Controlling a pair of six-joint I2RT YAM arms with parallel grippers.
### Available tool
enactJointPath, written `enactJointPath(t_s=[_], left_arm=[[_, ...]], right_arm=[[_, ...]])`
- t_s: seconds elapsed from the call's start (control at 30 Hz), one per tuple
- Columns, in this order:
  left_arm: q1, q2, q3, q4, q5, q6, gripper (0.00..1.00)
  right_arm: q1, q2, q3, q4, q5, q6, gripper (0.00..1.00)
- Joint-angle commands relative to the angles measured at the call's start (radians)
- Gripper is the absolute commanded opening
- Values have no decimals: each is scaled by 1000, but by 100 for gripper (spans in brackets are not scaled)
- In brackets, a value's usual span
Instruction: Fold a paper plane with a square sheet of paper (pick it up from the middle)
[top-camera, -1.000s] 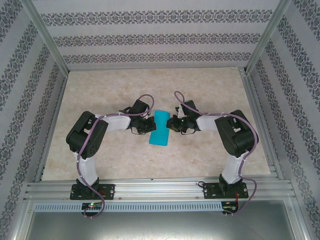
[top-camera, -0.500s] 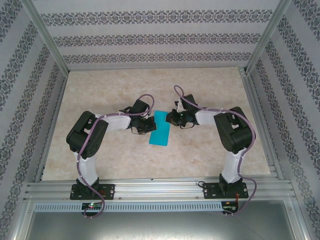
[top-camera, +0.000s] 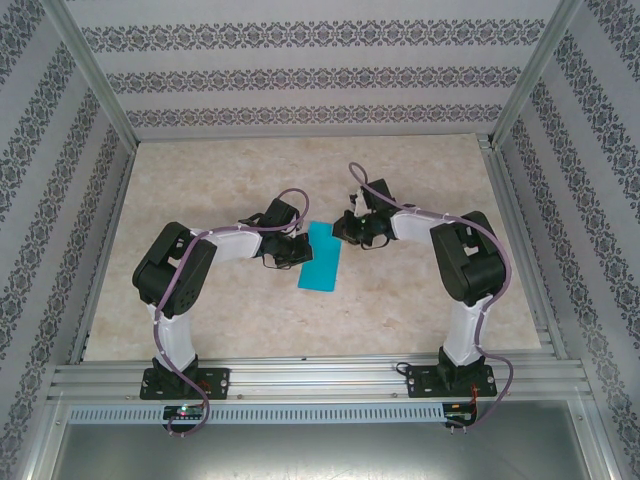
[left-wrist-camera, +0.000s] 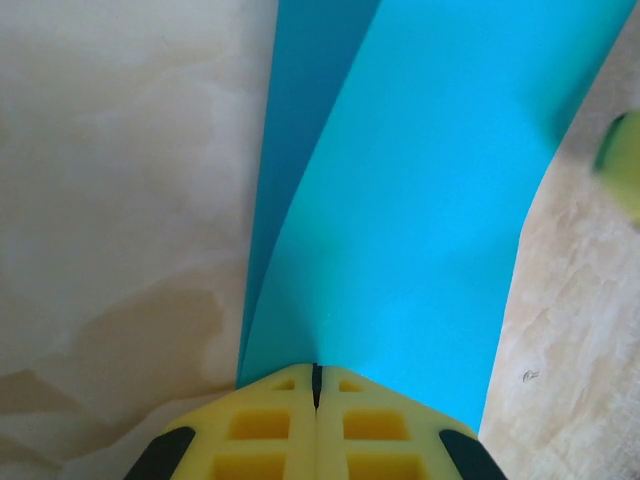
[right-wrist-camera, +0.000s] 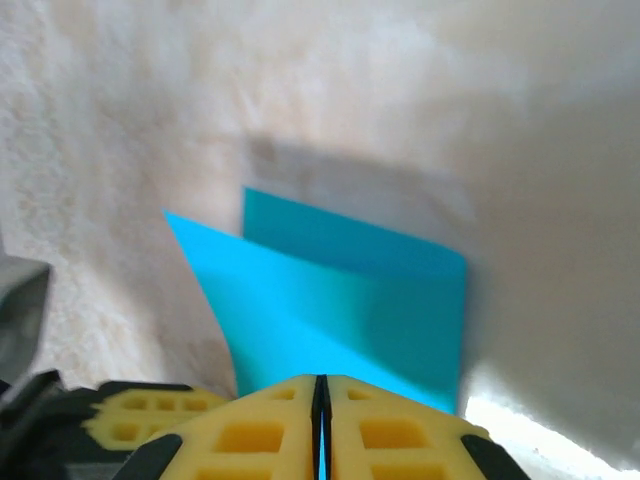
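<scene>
Where the sheet lies: the square sheet of paper (top-camera: 321, 257) is mid-worktop (top-camera: 430, 175), doubled over into a long strip.
Left tool (left-wrist-camera: 316, 385): clenched on the strip's edge, pads meeting over two layers.
Right tool (right-wrist-camera: 321, 400): moving slightly open above the opposite edge, with the upper layer lifting off the lower.
Step in hand: likely setting the centre fold.
Next move: probably pressing the crease flat with the edges aligned, then turning corners toward it.
Hard to make out: whether the crease is sharp and how deep the left tool bites; the strip's far end runs out of the left wrist view.
</scene>
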Motion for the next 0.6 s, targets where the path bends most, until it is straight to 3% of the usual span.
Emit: enactJointPath(t_s=[0.0,0.4,0.57], left_arm=[[-15,49,-29,-153,-67,22,0],[-16,49,-28,-161,-72,26,0],[-15,49,-23,-168,-74,31,0]], right_arm=[[-10,10,45,-24,-14,-16,11],[-9,140,38,-28,40,4,10],[-11,99,79,-62,26,14,11]])
